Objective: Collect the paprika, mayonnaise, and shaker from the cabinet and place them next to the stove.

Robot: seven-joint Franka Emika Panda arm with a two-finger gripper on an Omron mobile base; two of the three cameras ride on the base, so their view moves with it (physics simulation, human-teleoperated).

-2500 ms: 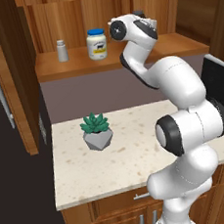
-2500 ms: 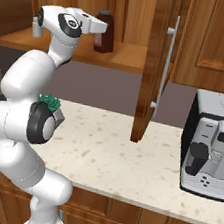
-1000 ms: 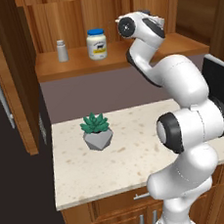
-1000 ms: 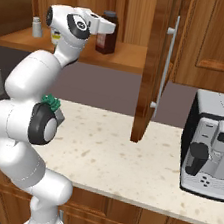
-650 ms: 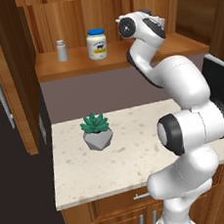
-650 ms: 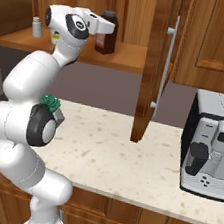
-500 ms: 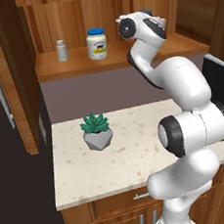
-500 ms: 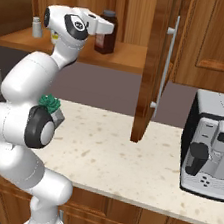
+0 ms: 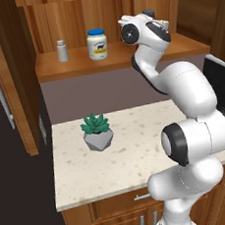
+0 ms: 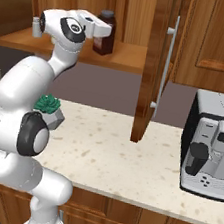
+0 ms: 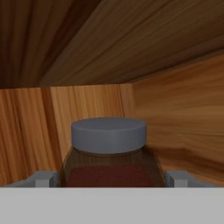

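Observation:
The paprika (image 10: 104, 32), a dark red-brown bottle with a grey cap, stands on the shelf of the open cabinet (image 9: 128, 58). My gripper (image 10: 106, 30) reaches into the cabinet at the bottle's height. In the hand view the paprika (image 11: 109, 148) sits close up between the fingertips (image 11: 43, 178), which are closed on it from both sides. Further left on the same shelf are the mayonnaise (image 9: 97, 44), a white jar with a blue lid, and the small pale shaker (image 9: 62, 51). The stove is out of view.
The cabinet's open right door (image 10: 153, 64) with its silver bar handle (image 10: 166, 66) hangs over the counter. A potted plant (image 9: 97, 131) sits on the speckled counter (image 9: 91, 171). A coffee machine (image 10: 213, 143) stands at the right.
The hand has been drawing back with the paprika over the last seconds and has kept moving back in the last half second. The jaws are closed on the paprika.

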